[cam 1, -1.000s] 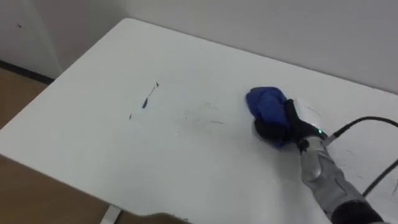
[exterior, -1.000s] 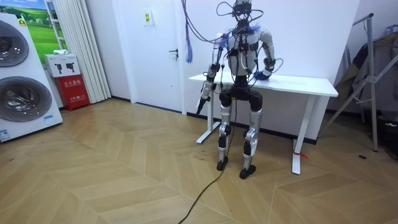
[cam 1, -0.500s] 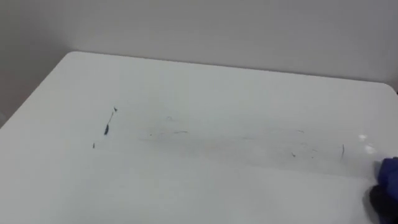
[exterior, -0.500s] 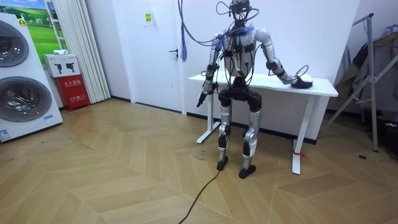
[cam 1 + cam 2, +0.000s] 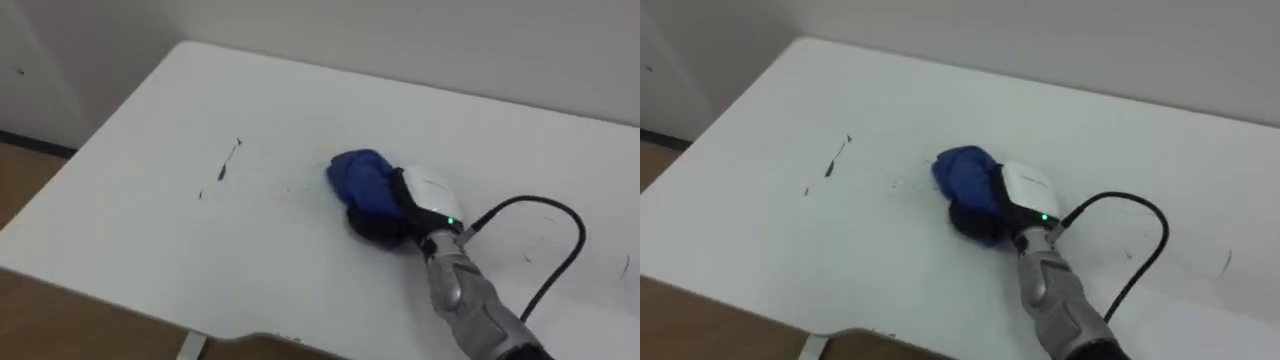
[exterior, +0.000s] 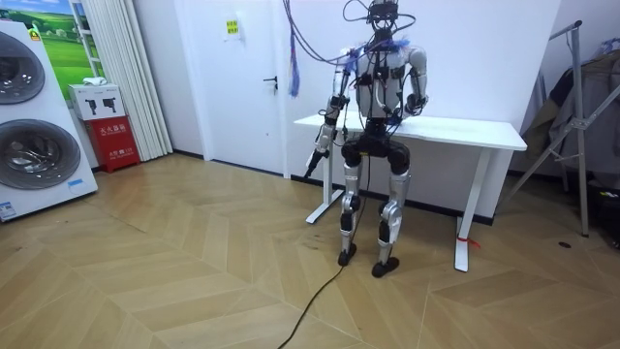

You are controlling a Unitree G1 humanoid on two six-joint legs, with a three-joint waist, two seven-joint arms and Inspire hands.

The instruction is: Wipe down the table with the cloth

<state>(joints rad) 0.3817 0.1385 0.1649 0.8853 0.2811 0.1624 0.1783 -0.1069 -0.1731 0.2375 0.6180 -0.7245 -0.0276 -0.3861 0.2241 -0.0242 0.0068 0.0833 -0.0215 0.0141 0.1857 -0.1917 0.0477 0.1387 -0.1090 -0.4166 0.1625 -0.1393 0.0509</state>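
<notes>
Where the cloth lies: the blue cloth (image 5: 360,185) is bunched near the middle of the white table (image 5: 300,95), flat on the top, under the front of my right hand (image 5: 422,198).
Right-hand fingers: they are curled down into the cloth and hold it as a wad against my thumb. Their dark tips show at the wad's 5 o'clock edge.
Left hand (image 6: 314,160): it hangs at my side by the table's end on the room view's left, idle and too small there to read.
Feel of the cloth: I judge it soft, light and limp, with no shape of its own. It is not fragile, and it should slide easily on this smooth top.
Where to hold: the middle of the wad is best, I think, with my palm pressing from above and the loose folds leading as the wiping face. Pinched by a corner, it would only trail.
Marks: the dark marks (image 5: 222,168) lie at 9 o'clock from the cloth, well apart from it. Fainter strokes (image 5: 625,266) lie out at 3 o'clock, near the far end.
Next move: probably a steady, pressed sweep toward 9 o'clock.
Risk: with too little pressure the folds may roll under or slip from my fingers.
</notes>
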